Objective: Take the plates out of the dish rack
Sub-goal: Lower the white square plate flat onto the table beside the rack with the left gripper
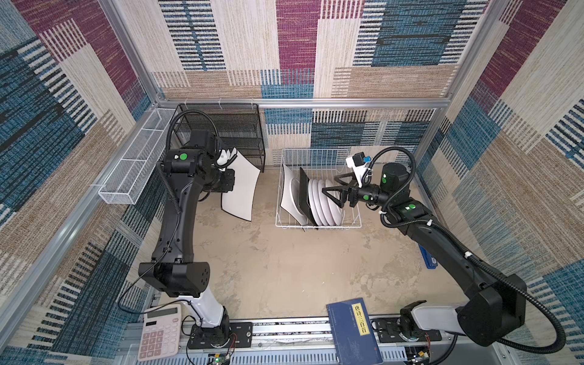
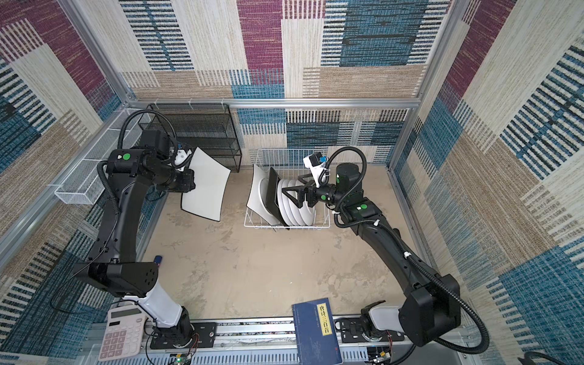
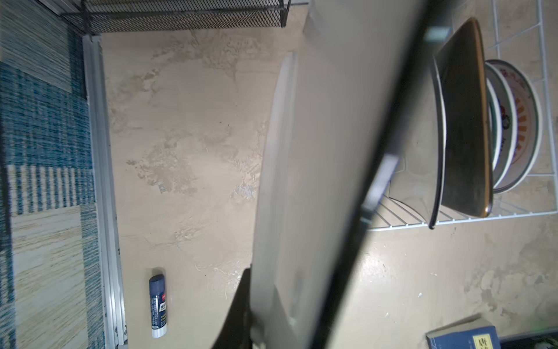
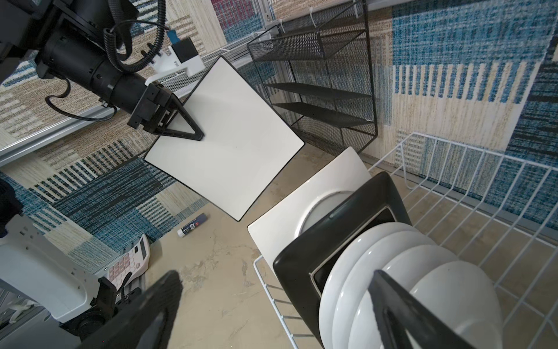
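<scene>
- Left gripper [image 4: 197,136]: jaws clamped on one edge of a large white square plate [image 1: 241,189]. The plate is held raised and tilted, well apart to the left of the dish rack [image 1: 317,157] and just in front of the black mesh shelf unit [image 1: 221,132].
- Right gripper [image 1: 330,185]: jaws wide apart and empty, poised over the row of round white plates [image 1: 319,215].
- In the rack, all on edge with rims up: a second white square plate [image 1: 289,192] at the left end, the black square plate [image 1: 305,196] next, then the round ones. The row runs left to right.
- Judgement: the right arm is the nearer to the rack. Its jaw line seems to run partly along the rims, so a wrist turn may be needed to pinch one.
- Surface: mottled beige tabletop [image 1: 284,268], bare beneath the held plate. A glue stick [image 3: 158,305] lies towards the left wall, with a calculator [image 1: 159,331] and a blue book [image 1: 354,331] at the front edge.
</scene>
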`<state>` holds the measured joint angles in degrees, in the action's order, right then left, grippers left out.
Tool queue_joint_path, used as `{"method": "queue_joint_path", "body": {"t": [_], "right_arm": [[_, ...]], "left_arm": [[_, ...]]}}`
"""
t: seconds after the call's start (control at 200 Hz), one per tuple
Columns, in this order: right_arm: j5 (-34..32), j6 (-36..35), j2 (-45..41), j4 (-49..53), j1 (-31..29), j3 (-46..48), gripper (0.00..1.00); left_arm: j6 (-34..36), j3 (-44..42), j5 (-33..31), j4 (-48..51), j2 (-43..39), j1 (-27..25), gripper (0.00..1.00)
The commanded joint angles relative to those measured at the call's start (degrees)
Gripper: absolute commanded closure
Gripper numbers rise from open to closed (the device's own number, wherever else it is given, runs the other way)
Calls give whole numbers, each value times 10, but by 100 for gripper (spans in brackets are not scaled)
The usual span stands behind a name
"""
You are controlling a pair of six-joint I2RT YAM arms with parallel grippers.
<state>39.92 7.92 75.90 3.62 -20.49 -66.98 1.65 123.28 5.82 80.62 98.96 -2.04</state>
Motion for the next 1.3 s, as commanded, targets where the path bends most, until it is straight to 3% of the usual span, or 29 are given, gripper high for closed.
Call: {"method": "queue_joint_path", "body": {"t": [0.0, 0.611, 0.907, 1.297], "right_arm": [[9, -1, 3, 7, 0, -5, 1], [7, -7, 4, 24, -1, -9, 1], [-8, -18, -8, 49, -1, -18, 1], [-9, -21, -11, 57, -1, -22, 1]], "left_arm": [[20, -8, 51, -42, 20, 19, 100], [82, -108, 219, -86, 134, 95, 100], [108, -98, 297, -94, 198, 119, 100], [133, -64, 297, -80, 283, 161, 100]]}}
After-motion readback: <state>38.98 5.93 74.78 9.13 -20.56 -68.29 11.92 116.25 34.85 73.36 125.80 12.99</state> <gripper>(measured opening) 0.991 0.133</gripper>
